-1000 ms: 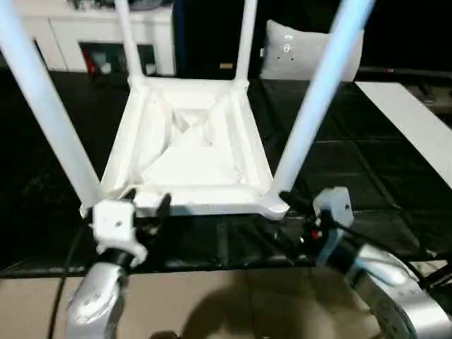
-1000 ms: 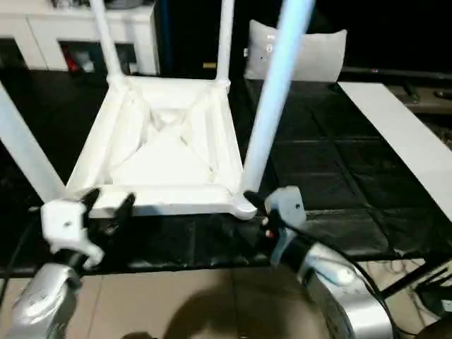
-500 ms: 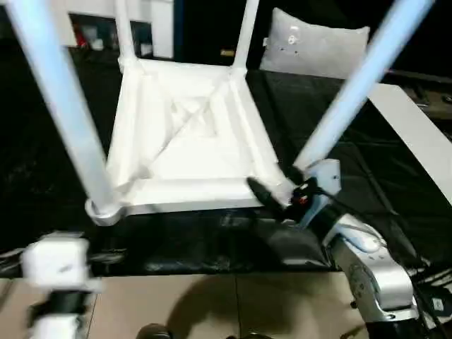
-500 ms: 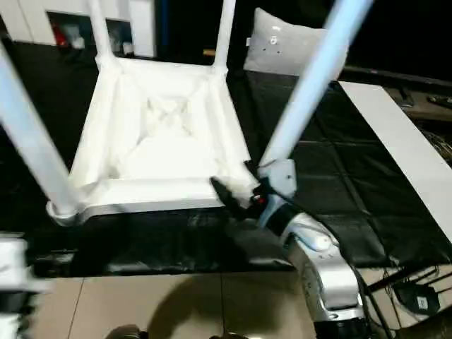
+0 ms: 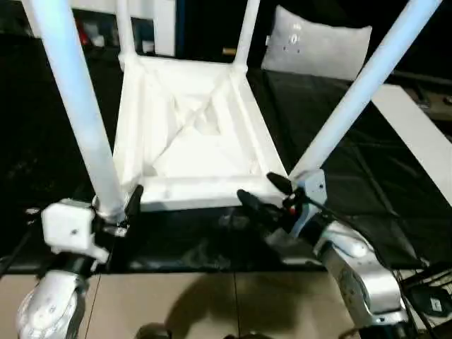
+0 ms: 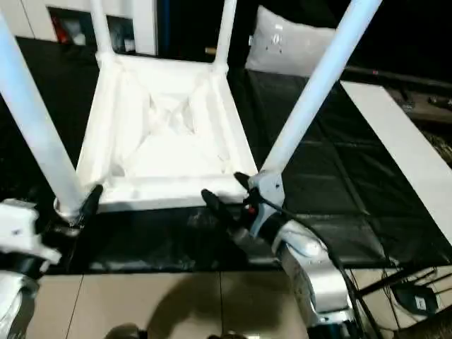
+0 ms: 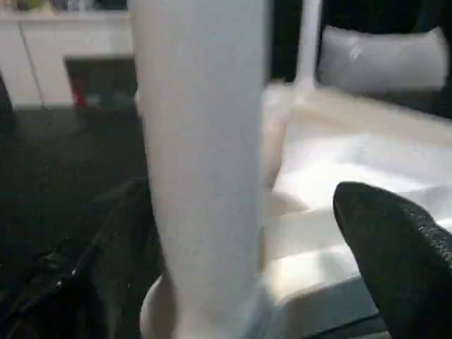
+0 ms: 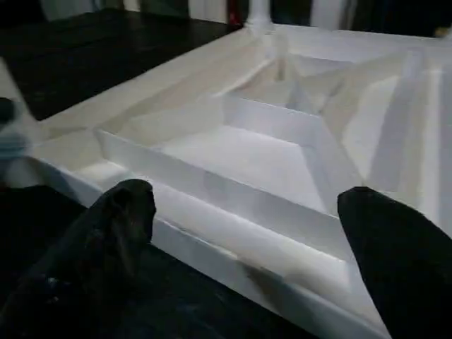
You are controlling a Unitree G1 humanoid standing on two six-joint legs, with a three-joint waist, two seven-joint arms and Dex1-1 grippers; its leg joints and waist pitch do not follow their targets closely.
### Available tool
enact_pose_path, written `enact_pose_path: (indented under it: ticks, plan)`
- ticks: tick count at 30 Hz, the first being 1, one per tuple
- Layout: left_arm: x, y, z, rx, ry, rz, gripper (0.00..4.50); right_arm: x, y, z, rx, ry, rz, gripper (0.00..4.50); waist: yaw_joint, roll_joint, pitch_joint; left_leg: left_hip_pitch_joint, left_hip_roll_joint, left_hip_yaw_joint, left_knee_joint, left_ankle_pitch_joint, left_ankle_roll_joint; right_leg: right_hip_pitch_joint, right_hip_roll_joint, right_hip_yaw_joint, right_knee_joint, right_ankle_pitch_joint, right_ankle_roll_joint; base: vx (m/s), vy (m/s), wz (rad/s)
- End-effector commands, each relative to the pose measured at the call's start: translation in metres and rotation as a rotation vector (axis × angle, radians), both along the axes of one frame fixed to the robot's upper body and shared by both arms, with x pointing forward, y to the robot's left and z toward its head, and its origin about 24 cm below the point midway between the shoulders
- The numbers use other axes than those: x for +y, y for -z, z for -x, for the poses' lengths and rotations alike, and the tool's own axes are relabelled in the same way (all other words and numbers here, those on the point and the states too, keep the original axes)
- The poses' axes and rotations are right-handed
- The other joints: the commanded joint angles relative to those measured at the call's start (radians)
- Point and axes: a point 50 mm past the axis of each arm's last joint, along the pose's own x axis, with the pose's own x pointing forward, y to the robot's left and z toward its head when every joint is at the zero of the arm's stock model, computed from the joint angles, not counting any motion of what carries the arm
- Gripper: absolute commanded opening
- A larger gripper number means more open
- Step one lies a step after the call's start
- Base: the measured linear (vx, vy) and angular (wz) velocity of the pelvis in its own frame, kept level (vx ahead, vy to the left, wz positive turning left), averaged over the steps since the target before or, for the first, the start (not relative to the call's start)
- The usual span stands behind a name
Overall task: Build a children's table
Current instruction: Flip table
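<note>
The white children's table (image 5: 194, 134) lies upside down on a black mat, ribbed underside up, with all four legs standing in its corner sockets. My left gripper (image 5: 116, 210) is at the foot of the near-left leg (image 5: 81, 120). In the left wrist view its open fingers (image 7: 395, 247) straddle that leg (image 7: 201, 176) without closing on it. My right gripper (image 5: 259, 191) is open at the near rim, just beside the foot of the near-right leg (image 5: 353, 92). In the right wrist view its fingers (image 8: 120, 219) stand wide apart before the rim (image 8: 212, 191), holding nothing.
A white cabinet (image 5: 152, 28) stands at the back left and a grey cushion (image 5: 318, 49) at the back. A flat white board (image 5: 417, 134) lies on the right of the black mat (image 5: 367, 183). Tan floor (image 5: 212, 304) runs along the mat's near edge, with cables (image 5: 431, 296) at the lower right.
My left gripper swung away to the lower left, then came back to the near-left leg's foot with its jaws wider. My right gripper slid a little left along the near rim. The camera shifted.
</note>
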Motion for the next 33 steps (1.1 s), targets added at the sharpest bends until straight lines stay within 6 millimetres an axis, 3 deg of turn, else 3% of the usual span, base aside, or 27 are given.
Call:
enact_pose_path:
  ticks: [1,6,7,8,11,13,14,15,17,18,25,26,29,31,32,33]
  plan:
    - [0.003,0.001,-0.009,0.016,-0.028,0.018,4.1,0.005,0.002,0.0,0.001,-0.066,0.022,4.5,0.003,0.033,-0.058,0.006,0.095,-0.038,-0.091,-0.119,0.006,0.043,-0.125,0.083,-0.067,-0.054,-0.152,0.0,0.0,0.0]
    - [0.0,0.0,-0.018,0.011,-0.022,0.053,3.7,0.011,0.0,0.0,-0.006,-0.154,0.015,4.5,0.008,0.033,-0.064,0.006,0.1,-0.038,-0.091,-0.132,-0.009,0.042,-0.126,0.084,-0.066,-0.057,-0.165,0.0,0.0,0.0]
    - [0.0,0.001,-0.02,0.016,-0.031,0.056,3.49,0.013,0.0,0.002,0.001,-0.207,0.007,4.5,0.009,0.027,-0.065,0.004,0.099,-0.037,-0.09,-0.127,-0.004,0.043,-0.127,0.084,-0.066,-0.05,-0.166,0.0,0.0,0.0]
    - [0.0,0.002,-0.021,0.02,-0.036,0.055,3.39,0.014,0.0,0.004,0.007,-0.241,0.001,4.5,0.012,0.03,-0.066,0.006,0.099,-0.037,-0.089,-0.129,-0.001,0.043,-0.127,0.084,-0.066,-0.054,-0.166,0.0,0.0,0.0]
    - [-0.001,0.003,-0.024,0.02,-0.046,0.06,3.3,0.016,0.0,0.007,0.014,-0.319,-0.001,4.5,0.019,0.027,-0.067,0.005,0.1,-0.037,-0.089,-0.134,0.007,0.043,-0.129,0.084,-0.069,-0.068,-0.164,0.0,0.0,0.0]
    - [0.0,0.003,-0.026,0.019,-0.048,0.059,3.06,0.016,-0.001,0.006,0.014,-0.333,-0.009,4.5,0.024,0.028,-0.067,0.007,0.1,-0.038,-0.089,-0.141,0.004,0.041,-0.128,0.083,-0.07,-0.078,-0.161,0.0,0.0,0.0]
    - [-0.001,0.002,-0.028,0.016,-0.051,0.065,2.95,0.017,-0.002,0.004,0.013,-0.342,-0.021,4.5,0.028,0.04,-0.068,0.007,0.099,-0.04,-0.091,-0.165,-0.005,0.04,-0.128,0.082,-0.07,-0.097,-0.161,0.0,0.0,0.0]
    - [-0.001,0.001,-0.029,0.014,-0.052,0.072,2.95,0.018,-0.003,0.003,0.012,-0.345,-0.024,4.5,0.026,0.033,-0.067,0.006,0.099,-0.039,-0.092,-0.171,-0.006,0.04,-0.127,0.082,-0.073,-0.105,-0.16,0.0,0.0,0.0]
    - [-0.004,-0.001,-0.03,0.01,-0.03,0.079,2.86,0.018,-0.003,0.003,0.009,-0.349,-0.022,4.5,0.031,0.04,-0.067,0.007,0.1,-0.039,-0.092,-0.187,-0.016,0.038,-0.128,0.083,-0.075,-0.117,-0.16,0.0,0.0,0.0]
    - [-0.004,-0.001,-0.03,0.01,-0.028,0.079,2.6,0.018,-0.003,0.003,0.009,-0.35,-0.022,4.5,0.032,0.038,-0.068,0.006,0.1,-0.04,-0.093,-0.19,-0.019,0.039,-0.128,0.083,-0.074,-0.118,-0.158,0.0,0.0,0.0]
    - [-0.013,0.001,-0.037,0.042,0.001,0.127,2.16,0.016,-0.001,0.007,0.015,-0.396,-0.028,4.5,0.039,0.037,-0.071,0.006,0.099,-0.037,-0.089,-0.156,-0.007,0.039,-0.126,0.082,-0.068,-0.067,-0.17,0.0,0.0,0.0]
    - [-0.014,0.001,-0.038,0.048,0.001,0.144,2.11,0.016,-0.001,0.006,0.017,-0.392,-0.027,4.5,0.041,0.03,-0.071,0.006,0.098,-0.035,-0.089,-0.157,-0.006,0.039,-0.126,0.082,-0.07,-0.085,-0.166,0.0,0.0,0.0]
    - [-0.015,0.001,-0.039,0.052,0.0,0.157,2.05,0.016,0.0,0.006,0.02,-0.389,-0.025,4.5,0.046,0.033,-0.069,0.007,0.098,-0.035,-0.09,-0.18,-0.011,0.038,-0.128,0.083,-0.076,-0.141,-0.158,0.0,0.0,0.0]
    - [-0.019,0.004,-0.042,0.086,-0.005,0.245,2.05,0.012,0.001,0.004,0.035,-0.35,-0.009,4.5,0.049,0.03,-0.068,0.008,0.098,-0.035,-0.09,-0.197,-0.021,0.036,-0.128,0.084,-0.079,-0.191,-0.146,0.0,0.0,0.0]
    - [-0.023,0.005,-0.045,0.121,-0.006,0.357,2.04,0.009,0.001,-0.001,0.049,-0.293,0.0,4.5,0.048,0.022,-0.067,0.01,0.099,-0.034,-0.09,-0.199,-0.026,0.033,-0.128,0.084,-0.081,-0.211,-0.143,0.0,0.0,0.0]
    - [-0.023,0.005,-0.045,0.121,-0.006,0.357,2.04,0.009,0.001,-0.001,0.049,-0.293,0.0,4.5,0.05,0.025,-0.066,0.01,0.095,-0.033,-0.089,-0.203,-0.026,0.03,-0.127,0.083,-0.083,-0.23,-0.143,0.0,0.0,0.0]
